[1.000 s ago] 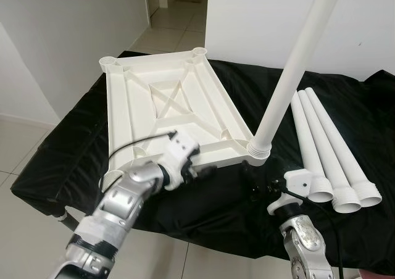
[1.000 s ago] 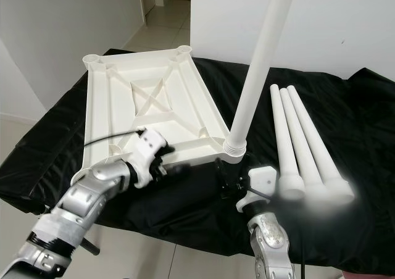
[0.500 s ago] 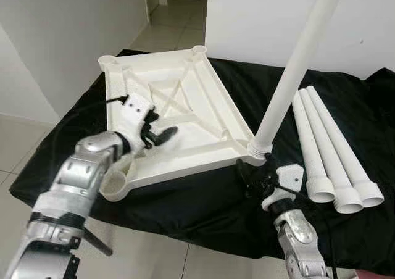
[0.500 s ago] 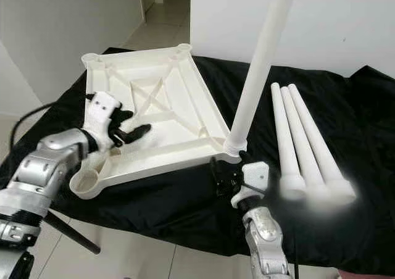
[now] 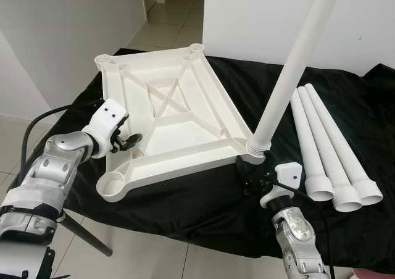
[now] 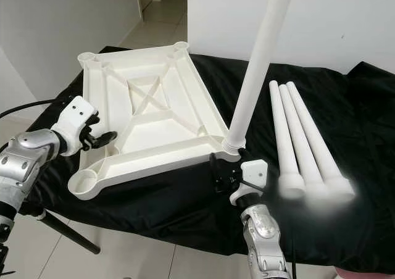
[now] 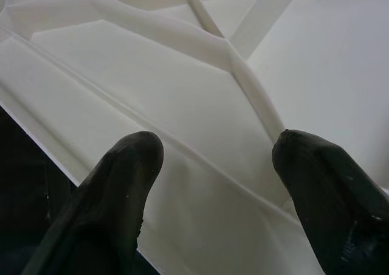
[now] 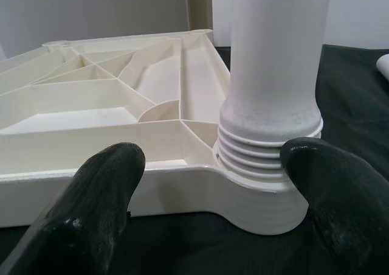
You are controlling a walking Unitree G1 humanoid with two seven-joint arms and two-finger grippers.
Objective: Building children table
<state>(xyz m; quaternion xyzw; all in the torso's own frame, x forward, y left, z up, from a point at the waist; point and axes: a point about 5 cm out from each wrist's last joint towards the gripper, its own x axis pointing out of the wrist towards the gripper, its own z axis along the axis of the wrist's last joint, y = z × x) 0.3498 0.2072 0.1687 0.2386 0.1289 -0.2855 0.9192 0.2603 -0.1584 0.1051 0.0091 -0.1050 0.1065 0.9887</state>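
Tabletop: the white ribbed plastic table top [image 5: 170,121] lies upside down on the black cloth-covered bench [image 5: 216,199], towards the left
Fitted leg: one white plastic tube leg [image 5: 290,75] stands upright in the near right corner socket
Spare legs: three loose white tube legs [image 5: 330,146] lie side by side on the right
My left gripper [image 5: 126,142]: fingers spread, at the top's left rim
My right gripper [image 5: 254,175]: fingers spread either side of the leg's threaded base
Handling: I judge it light, stiff, slick; best gripped at rim or ribbed collar
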